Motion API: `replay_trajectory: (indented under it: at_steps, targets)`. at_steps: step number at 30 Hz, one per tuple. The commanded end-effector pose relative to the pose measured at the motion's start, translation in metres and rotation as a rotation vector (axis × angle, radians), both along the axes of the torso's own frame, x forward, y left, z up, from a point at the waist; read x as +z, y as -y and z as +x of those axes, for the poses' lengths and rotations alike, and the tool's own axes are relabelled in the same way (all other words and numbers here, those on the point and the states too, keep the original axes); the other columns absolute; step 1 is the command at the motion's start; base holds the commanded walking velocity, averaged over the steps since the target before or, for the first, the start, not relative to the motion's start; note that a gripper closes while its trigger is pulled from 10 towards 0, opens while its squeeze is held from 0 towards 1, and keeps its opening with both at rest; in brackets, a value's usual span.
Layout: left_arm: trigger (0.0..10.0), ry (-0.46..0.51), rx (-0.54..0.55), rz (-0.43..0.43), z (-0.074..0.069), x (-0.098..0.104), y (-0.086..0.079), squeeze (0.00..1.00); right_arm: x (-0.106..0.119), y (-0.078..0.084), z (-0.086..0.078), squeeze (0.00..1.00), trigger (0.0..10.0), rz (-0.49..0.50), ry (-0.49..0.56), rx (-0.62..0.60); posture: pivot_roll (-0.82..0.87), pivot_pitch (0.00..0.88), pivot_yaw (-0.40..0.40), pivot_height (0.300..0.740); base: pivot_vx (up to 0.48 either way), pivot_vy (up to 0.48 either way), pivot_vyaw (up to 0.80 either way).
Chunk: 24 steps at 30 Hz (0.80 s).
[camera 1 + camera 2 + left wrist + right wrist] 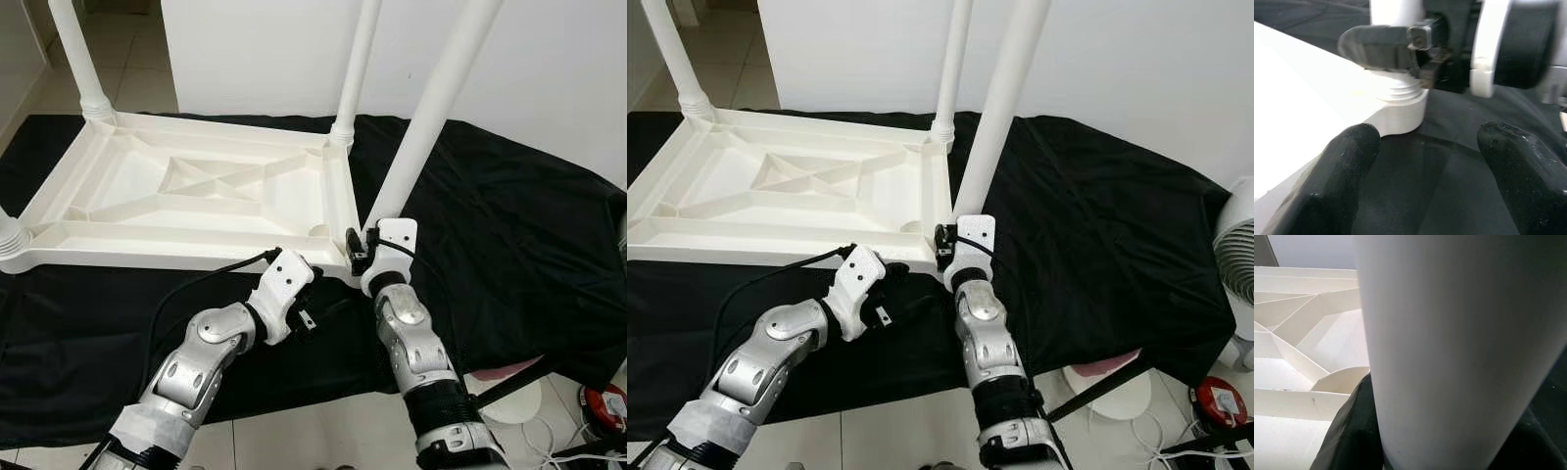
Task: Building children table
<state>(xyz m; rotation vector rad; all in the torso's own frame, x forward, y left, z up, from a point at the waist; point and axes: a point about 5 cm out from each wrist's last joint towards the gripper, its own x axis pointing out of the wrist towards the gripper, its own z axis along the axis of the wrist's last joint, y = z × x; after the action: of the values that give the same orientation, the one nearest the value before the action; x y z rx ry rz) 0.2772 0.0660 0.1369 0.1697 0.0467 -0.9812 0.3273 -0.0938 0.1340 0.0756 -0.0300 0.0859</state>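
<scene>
Nearest to me, at about 7 o'clock in my head view, my left gripper (pixel 1430 181) hangs over the black cloth sheet (pixel 509 245) that covers the work table, its two black fingers (pixel 1337 181) spread wide with nothing between them, aimed at the near right corner of the upturned white plastic children's table top (pixel 186 186). Just past it, at roughly 5 o'clock, my right gripper (pixel 364 247) is clenched around the base of the near white plastic table leg (pixel 431 108), right where that leg meets the corner socket; my wrist camera sees the leg (pixel 1449 357) pressed between my dark fingers (pixel 1347 431), with the ribbed underside of the table top beside it. The leg rises tilted toward 1 o'clock. The table top lies flat on the cloth, stretching from the centre toward 10 o'clock. Further off, at 12 o'clock, a second white leg (pixel 355 69) stands upright in the far right corner, and at 11 o'clock a third white leg (pixel 78 59) stands in the far left corner. A white wall (pixel 549 59) closes the scene behind.
</scene>
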Motion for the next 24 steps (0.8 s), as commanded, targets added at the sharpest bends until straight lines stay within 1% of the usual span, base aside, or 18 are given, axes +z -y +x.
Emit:
replay_trajectory:
  at_steps: [1,5,6,7,8,12,14,15,16,17,24]
  targets:
    - [10.0,-0.006,0.018,0.004,0.001,0.0,0.002,0.0,-0.018,0.0,-0.005,0.0,10.0,-0.001,-0.091,0.005,0.08,0.038,-0.107,0.74,0.0,0.0,0.0]
    - [10.0,-0.017,0.022,0.007,0.002,0.0,0.002,0.0,-0.016,0.0,-0.006,0.0,10.0,0.007,-0.087,0.023,0.08,0.032,-0.11,0.74,0.0,0.0,0.0]
    - [10.0,-0.02,0.023,0.01,0.002,-0.001,0.002,0.0,-0.016,0.003,-0.007,1.0,10.0,0.002,-0.078,0.019,0.09,0.025,-0.113,0.74,0.0,0.0,0.0]
    - [10.0,-0.02,0.023,0.01,0.002,-0.001,0.002,0.0,-0.016,0.003,-0.007,1.0,10.0,0.002,-0.078,0.019,0.09,0.025,-0.113,0.74,0.0,0.0,0.0]
    - [10.0,-0.018,0.03,0.014,0.002,-0.001,0.001,0.0,-0.014,0.009,-0.009,1.0,10.0,0.004,-0.063,-0.006,0.09,0.019,-0.113,0.74,0.0,0.0,0.0]
    - [10.0,-0.018,0.03,0.014,0.002,-0.001,0.001,0.0,-0.014,0.009,-0.009,1.0,10.0,0.004,-0.063,-0.006,0.09,0.019,-0.113,0.74,0.0,0.0,0.0]
    - [10.0,-0.007,0.036,0.015,0.002,0.0,0.0,0.0,-0.012,0.014,-0.012,1.0,10.0,0.016,-0.042,-0.006,0.09,0.015,-0.112,0.74,0.0,0.0,0.0]
    - [10.0,-0.007,0.036,0.015,0.002,0.0,0.0,0.0,-0.012,0.014,-0.012,1.0,10.0,0.016,-0.042,-0.006,0.09,0.015,-0.112,0.74,0.0,0.0,0.0]
    - [10.0,0.023,0.044,0.023,0.003,0.001,-0.001,0.0,-0.014,0.022,-0.016,1.0,10.0,0.005,-0.034,-0.001,0.09,0.013,-0.113,0.74,0.0,0.0,0.0]
    - [10.0,0.035,0.05,0.028,0.003,0.001,-0.002,0.0,-0.015,0.027,-0.017,1.0,10.0,-0.007,-0.031,-0.003,0.09,0.013,-0.113,0.74,0.0,0.0,0.0]
    - [10.0,0.035,0.05,0.028,0.003,0.001,-0.002,0.0,-0.015,0.027,-0.017,1.0,10.0,-0.007,-0.031,-0.003,0.09,0.013,-0.113,0.74,0.0,0.0,0.0]
